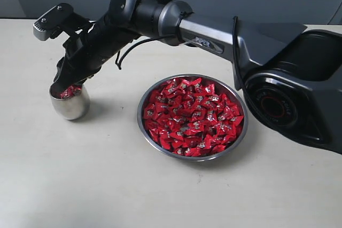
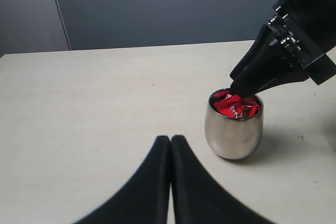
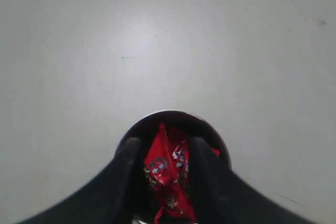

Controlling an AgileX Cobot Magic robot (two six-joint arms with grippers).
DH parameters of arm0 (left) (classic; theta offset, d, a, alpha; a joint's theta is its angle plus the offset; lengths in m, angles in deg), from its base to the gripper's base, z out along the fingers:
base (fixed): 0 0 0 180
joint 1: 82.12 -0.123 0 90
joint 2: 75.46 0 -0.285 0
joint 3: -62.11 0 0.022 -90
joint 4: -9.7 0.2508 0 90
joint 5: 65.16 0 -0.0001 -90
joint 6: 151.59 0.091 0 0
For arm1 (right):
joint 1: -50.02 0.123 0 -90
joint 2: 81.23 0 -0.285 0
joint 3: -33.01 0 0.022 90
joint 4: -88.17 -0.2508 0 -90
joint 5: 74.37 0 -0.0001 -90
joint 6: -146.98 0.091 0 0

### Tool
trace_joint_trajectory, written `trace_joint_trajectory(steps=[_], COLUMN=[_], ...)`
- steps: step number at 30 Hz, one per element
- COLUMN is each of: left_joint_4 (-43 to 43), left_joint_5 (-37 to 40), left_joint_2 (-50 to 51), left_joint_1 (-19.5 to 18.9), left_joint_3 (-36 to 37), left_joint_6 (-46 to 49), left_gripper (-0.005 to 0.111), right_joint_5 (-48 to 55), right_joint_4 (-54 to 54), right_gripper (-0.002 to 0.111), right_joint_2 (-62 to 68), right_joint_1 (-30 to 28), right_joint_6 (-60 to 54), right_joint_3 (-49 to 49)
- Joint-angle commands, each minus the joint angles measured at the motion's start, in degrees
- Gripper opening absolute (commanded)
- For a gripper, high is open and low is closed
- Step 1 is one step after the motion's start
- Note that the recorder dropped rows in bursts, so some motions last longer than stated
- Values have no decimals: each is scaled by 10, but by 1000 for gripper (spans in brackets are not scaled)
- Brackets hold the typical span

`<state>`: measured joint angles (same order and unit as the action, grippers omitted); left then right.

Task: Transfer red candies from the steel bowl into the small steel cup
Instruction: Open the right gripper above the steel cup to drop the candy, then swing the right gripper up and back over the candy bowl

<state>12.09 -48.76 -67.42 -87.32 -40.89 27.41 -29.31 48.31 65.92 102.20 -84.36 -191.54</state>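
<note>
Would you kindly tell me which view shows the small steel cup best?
The left wrist view: the small steel cup stands whole, side and mouth visible. In the exterior view the right gripper partly covers its mouth; the right wrist view shows only its rim.

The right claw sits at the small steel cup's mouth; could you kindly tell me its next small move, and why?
Probably lift the right claw straight up, clear of the small steel cup: its fingers stand apart, red candies lie in the cup between them, and the steel bowl holds many more.
</note>
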Motion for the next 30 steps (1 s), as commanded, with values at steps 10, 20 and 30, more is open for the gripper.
trace_joint_trajectory(steps=[10,20,30], left_joint_4=[0,0,0], left_joint_5=[-1,-1,-1], left_joint_2=[-3,-3,-3], left_joint_1=[4,4,4], left_joint_3=[2,2,2], left_joint_6=[-1,-1,-1], left_gripper=[0,0,0], right_joint_5=[-3,-30,-140], right_joint_4=[54,97,31], right_gripper=[32,0,-1], right_joint_2=[-18,-57,-110], right_joint_1=[-2,-11,-49], right_joint_6=[19,98,129], right_joint_3=[-4,-4,106])
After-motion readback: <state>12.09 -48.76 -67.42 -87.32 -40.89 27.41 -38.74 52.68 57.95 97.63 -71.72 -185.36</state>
